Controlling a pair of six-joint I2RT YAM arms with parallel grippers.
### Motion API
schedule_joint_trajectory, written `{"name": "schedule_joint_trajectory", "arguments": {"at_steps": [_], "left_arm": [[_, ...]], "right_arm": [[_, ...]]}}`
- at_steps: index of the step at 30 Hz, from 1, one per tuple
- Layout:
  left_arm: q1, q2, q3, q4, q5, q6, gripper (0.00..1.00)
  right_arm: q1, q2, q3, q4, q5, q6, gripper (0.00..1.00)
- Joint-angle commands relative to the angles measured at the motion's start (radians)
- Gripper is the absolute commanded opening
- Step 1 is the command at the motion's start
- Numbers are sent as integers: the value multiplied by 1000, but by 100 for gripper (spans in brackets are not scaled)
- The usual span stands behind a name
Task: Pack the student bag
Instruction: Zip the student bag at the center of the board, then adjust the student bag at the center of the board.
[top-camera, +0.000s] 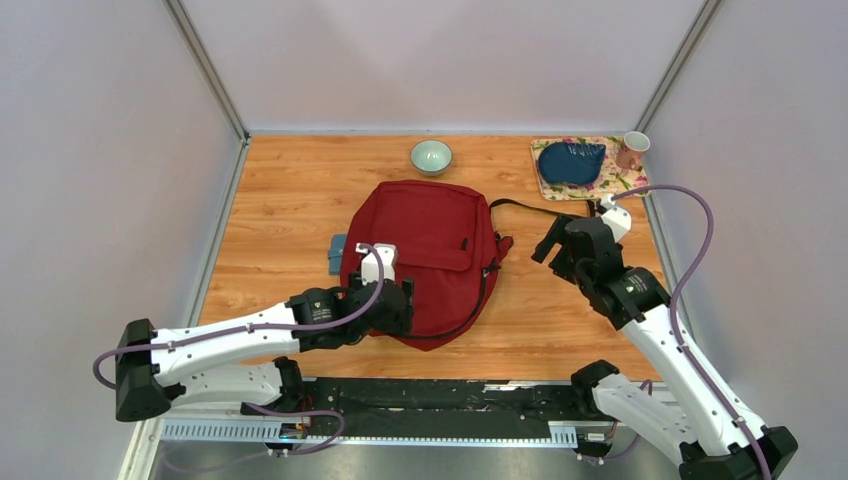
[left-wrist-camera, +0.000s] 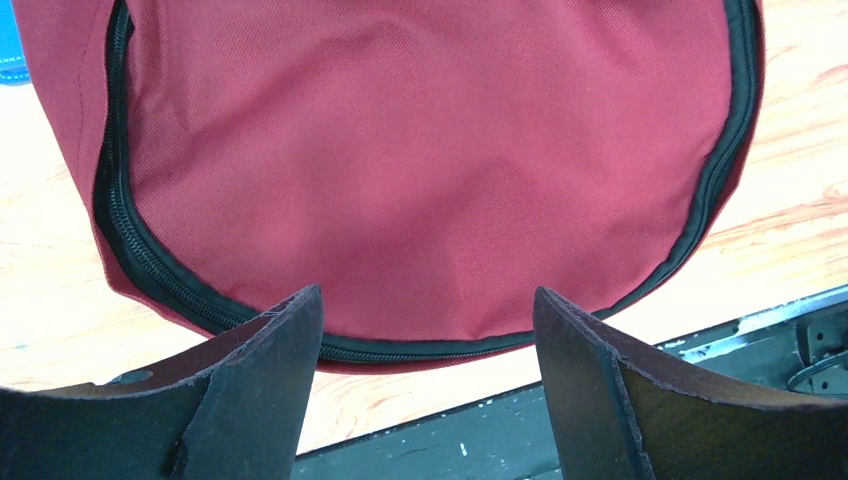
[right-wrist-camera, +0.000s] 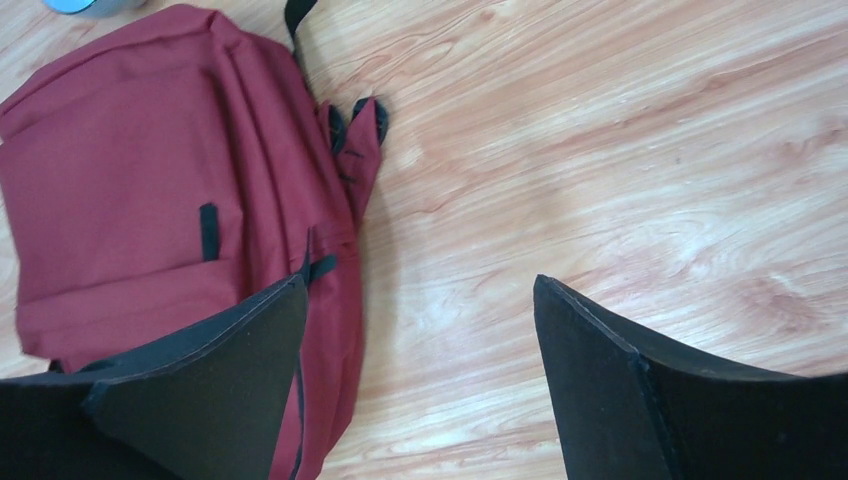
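Student bag (top-camera: 430, 250) is laid flat mid-table (top-camera: 290, 190), long axis near-to-far. Left gripper (left-wrist-camera: 428, 292), fingers spread, is poised just over its near zipped edge and judged nearer. Right gripper (right-wrist-camera: 420, 280), likewise spread, is held off the bag's right side.

Lab cell: white panel walls (top-camera: 440, 60)

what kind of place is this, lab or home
Likely a robot test cell, not a home: plain white walls box in a wood-top table, and robot arms are bolted at its edge.
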Motion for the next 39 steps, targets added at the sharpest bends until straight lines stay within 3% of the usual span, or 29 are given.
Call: {"name": "schedule_joint_trajectory", "arguments": {"at_steps": [1,7,11,15,16,21,27,35,39], "left_arm": [[0,27,92,-48,-32,-30,84],[0,76,193,-203,-78,-100,84],[0,84,215,-269,-92,-62,84],[0,39,215,-222,-43,14,84],[-2,-2,207,-200,-32,57,84],[0,-171,84,-48,-86,162,85],[0,-295,101,-117,-205,211,85],[18,-105,236,-208,-259,360,86],[235,-25,212,-145,-57,473,88]], "right_arm": [[-5,16,39,15,121,17,87],[-5,65,36,104,155,80,87],[-5,113,51,118,175,109,87],[-11,119,62,141,427,23,89],[-14,119,68,153,431,-16,89],[-31,125,57,236,333,-60,90],[-32,212,74,287,91,-84,90],[-28,289,94,336,-76,-125,90],[-9,338,150,321,-145,-155,90]]}}
